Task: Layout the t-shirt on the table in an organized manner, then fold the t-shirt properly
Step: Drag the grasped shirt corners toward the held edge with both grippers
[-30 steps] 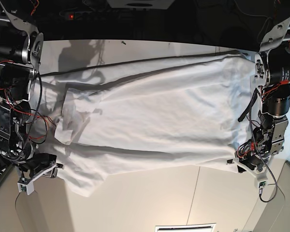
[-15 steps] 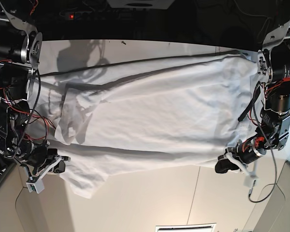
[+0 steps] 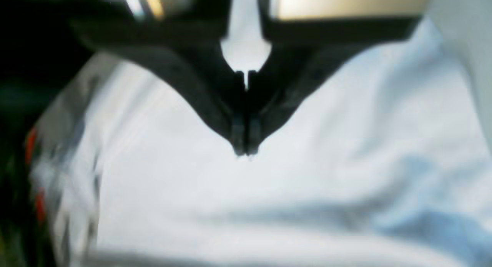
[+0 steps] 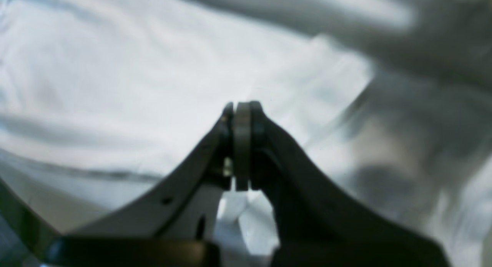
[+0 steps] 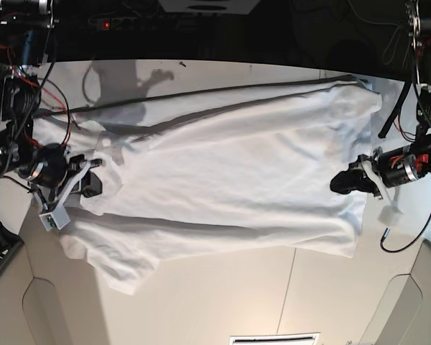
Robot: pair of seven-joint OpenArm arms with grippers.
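Both end effectors moved since the earlier pictures: you brought them from the near corners of the t-shirt up to its mid-height, one at each side edge, and their jaws went from spread to clenched.

Your left end effector sat on the right of the base view, at the shirt's right edge. In its wrist view the left end effector had its two dark fingers pressed together with no gap at the tips, over white cloth. I could not tell whether a pinch of fabric was caught between them; the picture was blurred.

Your right end effector sat on the left of the base view, at the shirt's left edge. Its wrist view showed the right end effector clenched too, pads meeting, with the shirt spread beyond it. Whether it gripped cloth I could not tell.

Outward from there, the shirt lay stretched across the desk from left to right, wrinkled, with grey shadowed folds along its far and near edges. A loose flap hung toward the near left. Bare desk showed along the near side, crossed by a thin dark seam.
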